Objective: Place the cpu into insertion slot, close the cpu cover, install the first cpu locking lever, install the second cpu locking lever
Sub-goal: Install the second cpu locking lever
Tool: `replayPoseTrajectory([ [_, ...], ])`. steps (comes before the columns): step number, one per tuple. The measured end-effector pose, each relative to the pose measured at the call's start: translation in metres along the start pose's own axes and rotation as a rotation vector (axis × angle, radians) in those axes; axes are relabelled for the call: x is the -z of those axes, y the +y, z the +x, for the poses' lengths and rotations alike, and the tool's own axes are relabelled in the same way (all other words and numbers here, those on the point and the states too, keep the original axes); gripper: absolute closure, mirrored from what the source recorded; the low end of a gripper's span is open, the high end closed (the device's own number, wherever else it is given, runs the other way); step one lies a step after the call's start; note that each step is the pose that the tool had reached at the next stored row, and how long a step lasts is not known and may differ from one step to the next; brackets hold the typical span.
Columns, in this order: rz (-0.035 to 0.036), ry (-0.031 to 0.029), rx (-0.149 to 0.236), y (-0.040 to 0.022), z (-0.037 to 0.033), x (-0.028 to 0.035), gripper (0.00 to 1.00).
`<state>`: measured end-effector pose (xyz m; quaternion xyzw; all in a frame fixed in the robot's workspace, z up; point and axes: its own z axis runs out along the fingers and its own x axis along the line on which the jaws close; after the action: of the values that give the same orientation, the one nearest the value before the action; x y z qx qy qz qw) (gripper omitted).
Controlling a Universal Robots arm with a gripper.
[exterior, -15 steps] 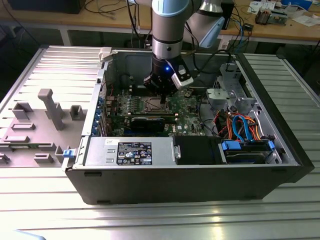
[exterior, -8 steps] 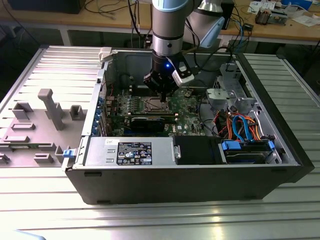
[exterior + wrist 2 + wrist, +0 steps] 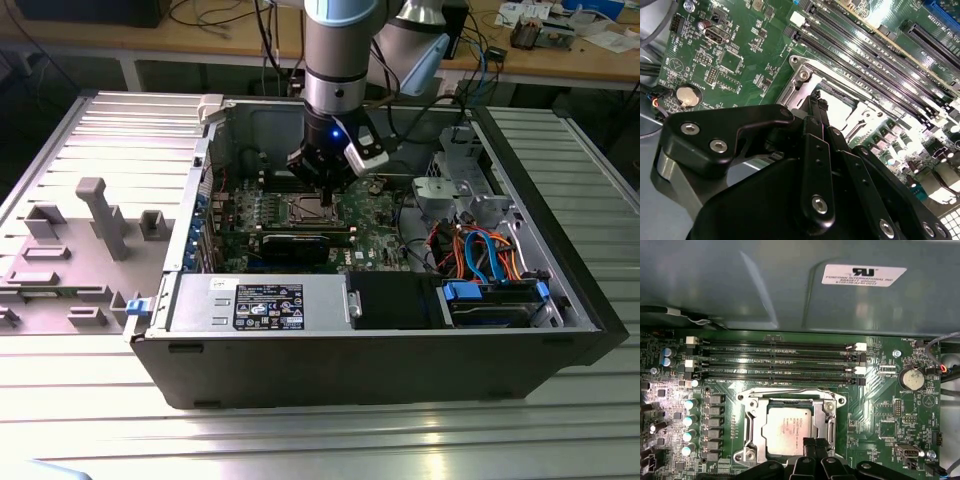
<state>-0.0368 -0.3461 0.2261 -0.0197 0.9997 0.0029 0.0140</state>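
The cpu [image 3: 790, 429] sits in the insertion slot [image 3: 752, 432] on the green board [image 3: 880, 415], with the cpu cover [image 3: 792, 396] lying flat around it. The gripper [image 3: 814, 442] hovers just above the slot's edge, jaws together and holding nothing.

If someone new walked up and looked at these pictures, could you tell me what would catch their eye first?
Probably the arm's black gripper, reaching down into the open computer case in the exterior view, right above the insertion slot. In the first wrist view the cpu lies in that slot with its silver top showing, framed by the cpu cover, just ahead of the fingertips. Beyond it run the long black memory slots on the green circuit board.
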Motion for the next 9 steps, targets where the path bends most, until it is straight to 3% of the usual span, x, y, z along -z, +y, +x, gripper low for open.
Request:
replayPoseTrajectory([
  [4, 0.0001, -0.0001, 0.0, 0.0, -0.0003, 0.0073, 0.89],
  [9, 0.0028, 0.0, 0.0, -0.003, -0.0001, 0.0071, 0.89],
])
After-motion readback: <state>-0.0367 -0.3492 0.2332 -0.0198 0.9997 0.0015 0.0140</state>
